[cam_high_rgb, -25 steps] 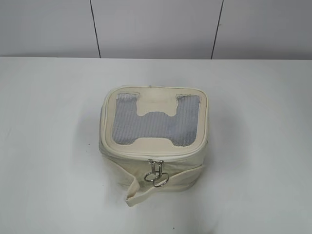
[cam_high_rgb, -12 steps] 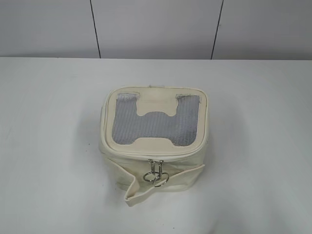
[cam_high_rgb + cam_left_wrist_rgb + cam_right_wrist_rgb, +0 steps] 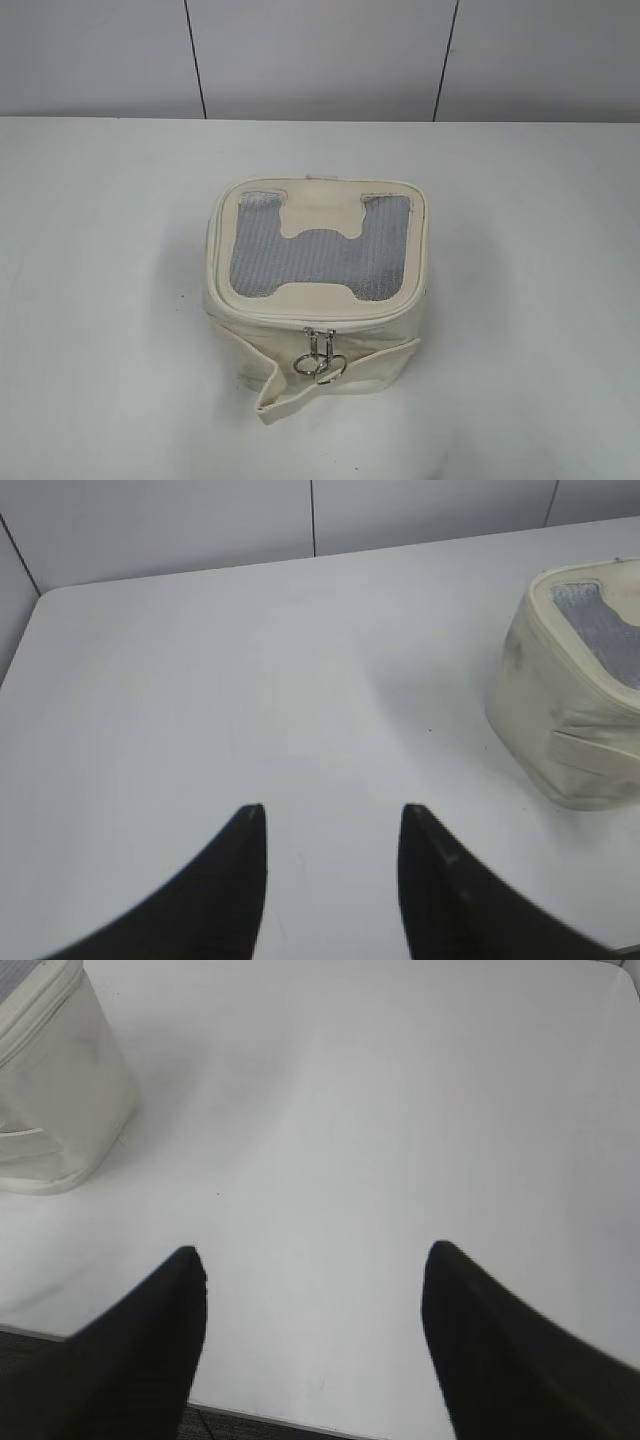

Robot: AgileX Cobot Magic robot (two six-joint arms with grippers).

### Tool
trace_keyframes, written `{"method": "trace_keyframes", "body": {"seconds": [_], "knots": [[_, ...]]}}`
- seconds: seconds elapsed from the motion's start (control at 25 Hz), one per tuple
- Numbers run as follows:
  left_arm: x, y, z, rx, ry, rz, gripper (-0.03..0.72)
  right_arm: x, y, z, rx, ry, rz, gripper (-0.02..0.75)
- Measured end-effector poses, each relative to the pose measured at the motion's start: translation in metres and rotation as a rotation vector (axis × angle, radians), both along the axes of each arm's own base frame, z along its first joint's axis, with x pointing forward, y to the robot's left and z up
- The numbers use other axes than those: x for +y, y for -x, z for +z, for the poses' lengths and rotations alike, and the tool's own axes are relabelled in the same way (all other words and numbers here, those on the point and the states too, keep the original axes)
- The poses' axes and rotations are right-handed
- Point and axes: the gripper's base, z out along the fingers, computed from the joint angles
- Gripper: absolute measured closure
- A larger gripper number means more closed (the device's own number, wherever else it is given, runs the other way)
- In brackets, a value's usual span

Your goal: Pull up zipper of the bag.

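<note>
Black and curved, the left gripper [image 3: 332,825] stands at the bottom middle of the left wrist view with its jaws apart and nothing between them, over the bare white table [image 3: 200,700]. The small boxy cream-white fabric bag [image 3: 317,295] with its grey mesh top sits in the middle of the exterior view, well apart from both tools. Its thin cream zipper track [image 3: 300,322] runs round the top rim, and the small silver pulls and round ring [image 3: 320,357] hang at the lower front face, just above the loose cream strap [image 3: 300,395]. At the bottom of the right wrist view the right gripper [image 3: 312,1260] is spread wide and empty. The likely trouble: the pulls are small and lie against soft fabric, so a pinch could catch the strap or slip off, and the unheld light bag may slide when tugged. Against the earlier exterior frames, the bag lies the same.
</note>
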Motion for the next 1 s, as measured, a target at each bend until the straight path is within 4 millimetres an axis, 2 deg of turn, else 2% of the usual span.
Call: {"method": "trace_keyframes", "body": {"seconds": [0.24,0.6,0.84,1.0], "knots": [[-0.0003,0.0,0.0002,-0.002,-0.002,-0.004,0.351,0.0004,0.0001,0.0,0.0,0.0,0.005,0.242],[-0.0005,0.0,0.0003,-0.003,0.0,-0.006,0.351,0.0006,0.0001,0.0002,-0.002,0.0,-0.001,0.244],[-0.0015,-0.0003,0.0003,-0.004,0.0,0.092,0.351,0.0015,0.0004,0.0002,-0.003,-0.001,-0.161,0.246],[-0.0021,-0.0005,0.0003,-0.004,0.0,0.149,0.351,0.0017,0.0004,0.0002,-0.003,-0.001,-0.197,0.246]]}}
